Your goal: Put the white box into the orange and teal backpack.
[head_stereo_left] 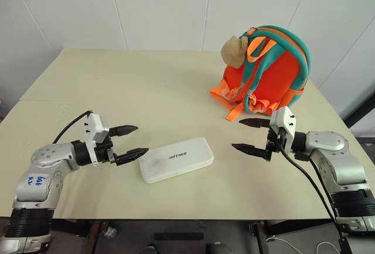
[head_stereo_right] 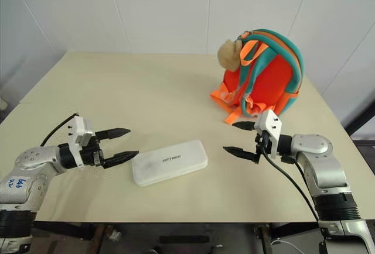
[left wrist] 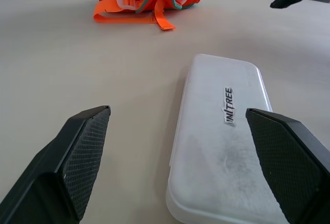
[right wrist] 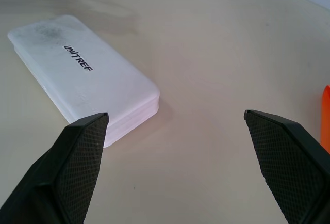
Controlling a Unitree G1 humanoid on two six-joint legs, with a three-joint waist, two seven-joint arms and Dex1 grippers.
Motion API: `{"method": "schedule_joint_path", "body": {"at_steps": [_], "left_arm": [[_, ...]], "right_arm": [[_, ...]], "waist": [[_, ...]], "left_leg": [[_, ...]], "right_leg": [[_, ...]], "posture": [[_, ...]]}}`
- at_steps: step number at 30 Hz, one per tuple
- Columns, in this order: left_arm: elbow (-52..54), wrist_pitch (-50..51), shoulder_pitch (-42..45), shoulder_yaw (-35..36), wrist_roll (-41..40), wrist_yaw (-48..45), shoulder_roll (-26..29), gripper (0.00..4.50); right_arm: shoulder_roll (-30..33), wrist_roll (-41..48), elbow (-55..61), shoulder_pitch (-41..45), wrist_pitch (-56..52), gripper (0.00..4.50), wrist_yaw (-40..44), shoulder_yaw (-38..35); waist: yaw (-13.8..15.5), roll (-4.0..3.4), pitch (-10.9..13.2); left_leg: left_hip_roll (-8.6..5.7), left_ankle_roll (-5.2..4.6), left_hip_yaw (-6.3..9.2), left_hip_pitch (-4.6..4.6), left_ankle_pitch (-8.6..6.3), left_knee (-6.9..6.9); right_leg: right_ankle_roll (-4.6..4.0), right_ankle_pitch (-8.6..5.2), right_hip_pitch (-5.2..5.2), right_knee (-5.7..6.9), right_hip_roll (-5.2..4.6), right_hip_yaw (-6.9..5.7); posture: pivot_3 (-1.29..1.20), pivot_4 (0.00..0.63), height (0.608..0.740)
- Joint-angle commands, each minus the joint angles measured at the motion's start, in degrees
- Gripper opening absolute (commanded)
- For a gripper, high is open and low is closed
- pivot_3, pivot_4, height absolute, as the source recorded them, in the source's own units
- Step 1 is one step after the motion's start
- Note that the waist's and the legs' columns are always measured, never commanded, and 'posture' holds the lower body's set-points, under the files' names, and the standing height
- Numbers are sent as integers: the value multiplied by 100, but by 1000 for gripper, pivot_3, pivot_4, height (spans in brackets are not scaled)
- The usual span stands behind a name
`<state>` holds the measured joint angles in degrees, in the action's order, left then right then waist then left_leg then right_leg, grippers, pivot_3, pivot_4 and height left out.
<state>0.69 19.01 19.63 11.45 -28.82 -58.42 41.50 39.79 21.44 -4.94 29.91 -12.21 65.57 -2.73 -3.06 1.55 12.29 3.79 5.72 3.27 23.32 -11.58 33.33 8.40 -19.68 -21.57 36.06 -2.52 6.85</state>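
white box (head_stereo_left: 176, 159) looks rigid, slick plastic, probably light, lying flat on table (head_stereo_left: 146, 90). Best bet: pinch short ends. left gripper (head_stereo_left: 130, 143) and right gripper (head_stereo_left: 251, 134) both spread wide, holding nothing.

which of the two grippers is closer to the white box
The left gripper: its lower fingertip nearly reaches the white box's near end. The right gripper stands off from the other end with bare table between.

We note both head views look forward and down over the table (head_stereo_left: 176, 90). Each wrist view sits low and close, facing inward; both share the white box (left wrist: 221, 141).
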Motion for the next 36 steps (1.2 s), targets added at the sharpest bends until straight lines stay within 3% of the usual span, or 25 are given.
{"method": "schedule_joint_path", "body": {"at_steps": [1,7,9,13,16,21,29,36], "left_arm": [[-102,-83,88,88,-20,-101,85,4500],[-41,-153,-198,383,-36,-111,254,4500],[86,-90,-549,567,-95,-297,442,4107],[341,-223,-1358,819,-24,-424,662,2983],[515,-317,-1735,865,121,-83,508,2057],[379,-339,-1708,285,577,154,413,452],[156,-444,-1501,-249,924,223,306,440],[-77,-532,-1120,-556,1027,208,57,440]], "right_arm": [[-10,96,66,139,-76,4448,72,8],[-188,-68,-206,394,21,4448,292,348],[-267,-118,-439,559,165,4060,469,488],[-527,-293,-1089,838,620,2831,580,645],[-753,-691,-2065,1010,1442,1853,511,762],[-1016,-1058,-3460,1474,2187,96,522,811],[-1301,-1531,-4262,1683,2812,37,569,1019],[-1449,-1359,-3164,1145,2339,37,808,1069]], "waist": [[0,0,0],[-21,0,0],[-51,0,0],[-42,-2,1],[-20,-1,1],[26,-1,1],[-56,-2,1],[-14,-3,1]], "left_leg": [[0,0,0,0,0,1],[1,0,0,-2,0,4],[2,0,-1,-2,0,6],[4,-1,-6,-2,-1,0],[5,0,-8,-3,-1,0],[2,-1,-8,-2,-1,14],[5,0,-10,-6,-1,5],[4,0,-9,-8,0,27]], "right_leg": [[0,0,0,1,0,0],[0,0,0,7,1,0],[0,0,-1,8,1,0],[-3,-2,-5,6,-1,0],[-5,-3,-4,6,-1,0],[-4,-1,0,8,-5,-1],[-7,-2,-5,18,-2,-1],[-6,-3,-5,47,-2,-2]], "posture": [[0,150,740],[0,150,740],[0,150,740],[0,150,740],[0,150,740],[0,150,740],[0,150,740],[0,150,740]]}}
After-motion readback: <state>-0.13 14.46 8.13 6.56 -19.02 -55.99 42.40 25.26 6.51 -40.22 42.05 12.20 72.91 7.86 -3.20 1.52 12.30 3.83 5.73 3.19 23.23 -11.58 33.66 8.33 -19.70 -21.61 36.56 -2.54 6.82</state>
